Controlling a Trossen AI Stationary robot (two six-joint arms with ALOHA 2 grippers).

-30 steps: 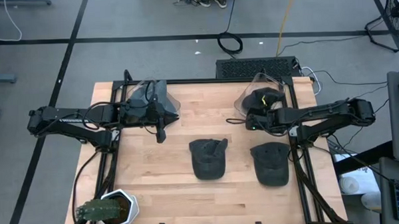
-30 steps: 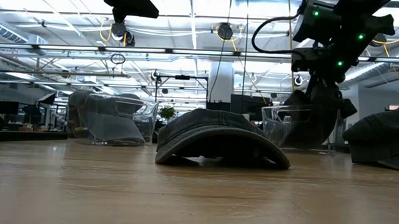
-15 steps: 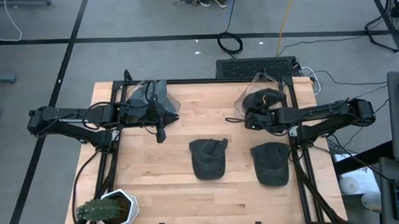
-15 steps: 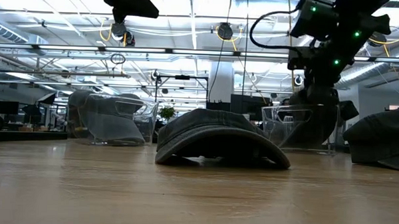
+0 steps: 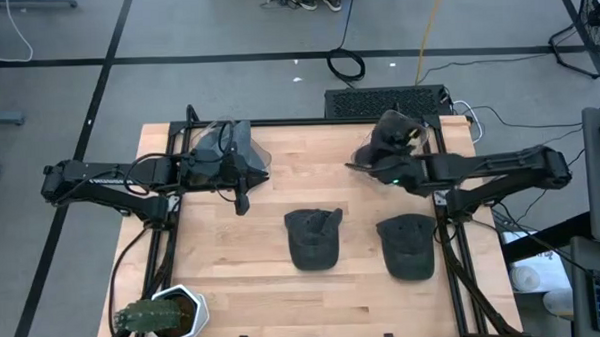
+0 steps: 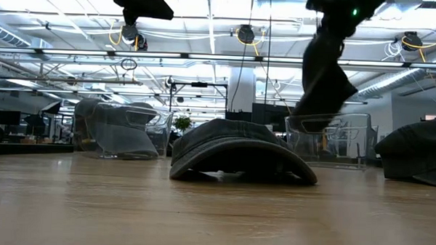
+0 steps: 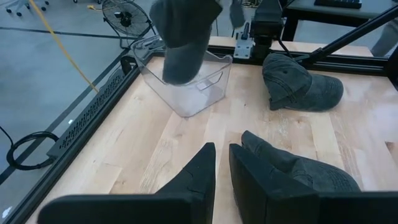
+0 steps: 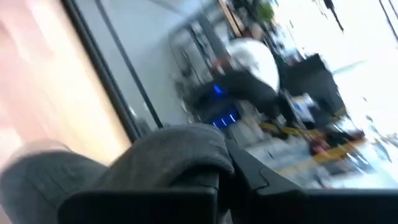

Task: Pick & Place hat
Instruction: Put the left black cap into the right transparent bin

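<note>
Dark hat (image 6: 323,79), clamped in the right claw (image 5: 380,166) and hanging in the air above the clear bin (image 6: 334,141) at the table's (image 5: 233,261) far right; left claw (image 7: 222,163), fingers near together, empty, waiting beside the far-left bin (image 5: 229,146).

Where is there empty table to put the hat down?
The right gripper holds a dark grey cap above the clear plastic bin. Bare wood lies between the potted cactus and the middle cap, and between the two bins. Crowded: the right front, where two caps lie.
</note>
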